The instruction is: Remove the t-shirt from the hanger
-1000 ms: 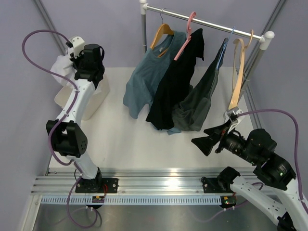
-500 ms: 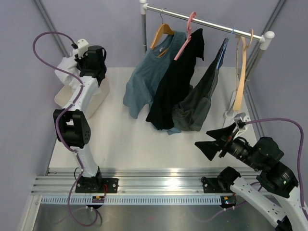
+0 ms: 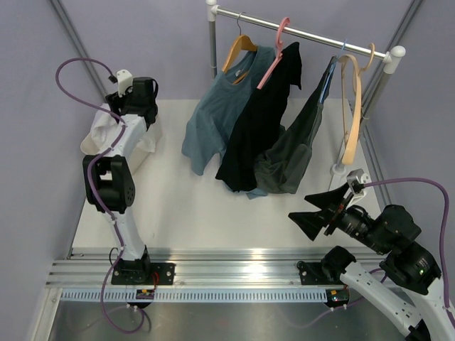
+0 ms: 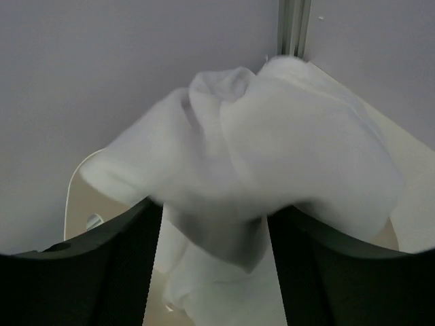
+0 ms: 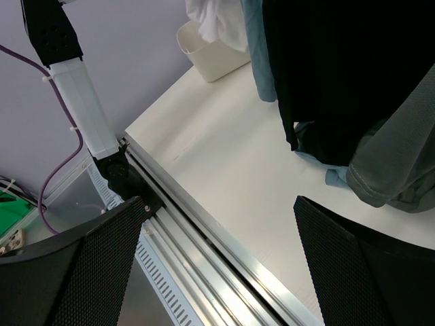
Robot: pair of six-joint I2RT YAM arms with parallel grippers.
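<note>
The white t-shirt (image 3: 99,132) is a crumpled bundle at the back left, over the white bin (image 3: 147,144). My left gripper (image 3: 132,106) points almost sideways at it. In the left wrist view the t-shirt (image 4: 272,149) bulges loosely between and above the dark fingers (image 4: 122,272), which stand wide apart: the left gripper (image 4: 214,261) is open. The bin's rim (image 4: 71,197) shows below the cloth. The pale peach hanger (image 3: 350,106) hangs bare at the right end of the rail. My right gripper (image 3: 318,208) is open and empty, low at the front right, well below the hanger.
On the rail (image 3: 306,32) hang a blue-grey t-shirt (image 3: 213,114), a black shirt (image 3: 259,128) on a pink hanger (image 3: 274,57), and a dark grey garment (image 3: 295,153). An aluminium track (image 5: 224,238) runs along the table's near edge.
My left gripper went from shut to open above the bin, and the white t-shirt has sagged down toward it. The right arm has barely moved, and the peach hanger now hangs free.
</note>
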